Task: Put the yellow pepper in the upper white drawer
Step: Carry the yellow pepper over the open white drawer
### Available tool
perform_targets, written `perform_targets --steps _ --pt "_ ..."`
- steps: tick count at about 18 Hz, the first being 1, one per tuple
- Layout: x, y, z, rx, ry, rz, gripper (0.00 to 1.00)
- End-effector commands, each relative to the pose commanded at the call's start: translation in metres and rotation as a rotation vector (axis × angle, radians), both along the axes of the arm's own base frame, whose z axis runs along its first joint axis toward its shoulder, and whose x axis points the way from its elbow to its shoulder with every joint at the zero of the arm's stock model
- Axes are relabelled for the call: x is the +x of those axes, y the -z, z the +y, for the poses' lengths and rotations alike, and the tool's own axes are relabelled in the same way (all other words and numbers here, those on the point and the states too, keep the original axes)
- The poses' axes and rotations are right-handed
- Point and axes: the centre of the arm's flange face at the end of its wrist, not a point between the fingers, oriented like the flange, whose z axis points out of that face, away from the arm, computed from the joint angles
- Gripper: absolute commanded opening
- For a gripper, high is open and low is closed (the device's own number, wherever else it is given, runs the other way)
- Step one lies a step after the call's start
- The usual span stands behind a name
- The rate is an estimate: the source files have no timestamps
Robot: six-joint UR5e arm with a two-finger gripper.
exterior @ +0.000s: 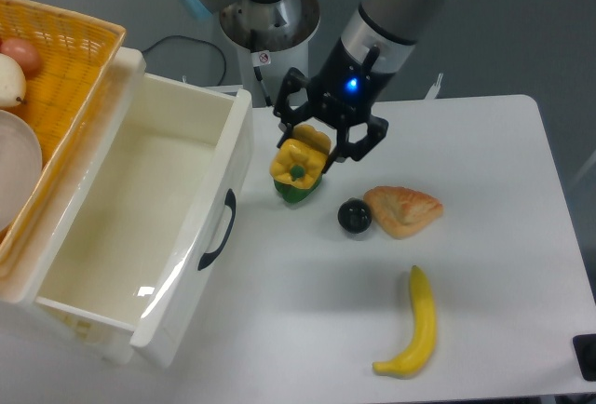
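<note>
Arm (pixel 391 13): grey metal tubes, pale blue joint caps. Black gripper (pixel 312 148), blue light glowing at wrist. Round silver base (pixel 268 27) upper centre, small sticker, black cable.

You have the yellow pepper (pixel 298 163) off the table, lumpy and glossy, tilted so its short green stem faces the camera. It hangs over the table's middle, nearer the far edge, just right of the upper white drawer's (pixel 102 274) front panel. That drawer is a deep white plastic box, pulled open, its interior bare and white. A black curved handle sits on the front panel. The box occupies the table's left side, reaching toward the near-left corner.
</note>
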Motion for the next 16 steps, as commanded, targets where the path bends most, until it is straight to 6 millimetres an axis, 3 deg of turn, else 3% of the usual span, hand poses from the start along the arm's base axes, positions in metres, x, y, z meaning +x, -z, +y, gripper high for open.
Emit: perform_targets --steps 8,16 --pt "0.052 -0.005 0.031 -0.019 0.039 -0.028 0.14" --pt "0.078 0.002 0.054 -0.032 0.042 -0.057 0.16"
